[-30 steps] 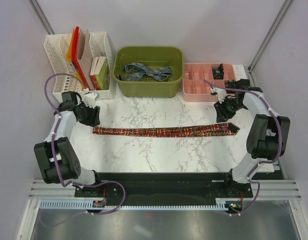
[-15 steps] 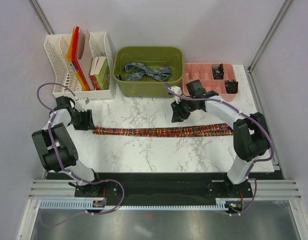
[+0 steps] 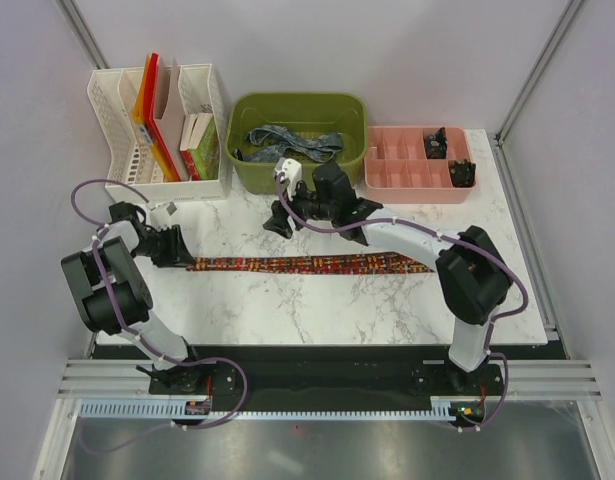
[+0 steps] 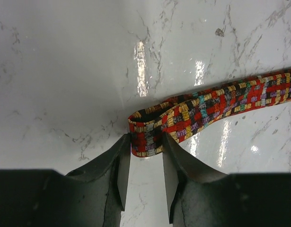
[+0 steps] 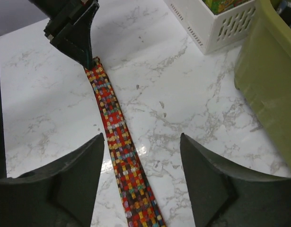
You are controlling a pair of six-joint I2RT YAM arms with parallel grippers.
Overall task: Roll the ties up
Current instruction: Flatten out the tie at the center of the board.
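Here, the left tool (image 4: pixel 145 142) is closing around the folded end of the red patterned tie (image 4: pixel 216 106), which lies stretched flat across the desk (image 4: pixel 65 71). The right tool (image 5: pixel 141 139) hangs wide open and empty above it. The fabric looks light, limp and slippery; best gripped at the fold.

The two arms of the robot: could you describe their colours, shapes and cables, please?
Both the left arm and the right arm have white links between bulky black cylindrical joints. A thin purple cable loops loosely along each one. Near each wrist sits a small white piece. The fingers are matte black, broad at the base and tapering to blunt tips. I see no markings.
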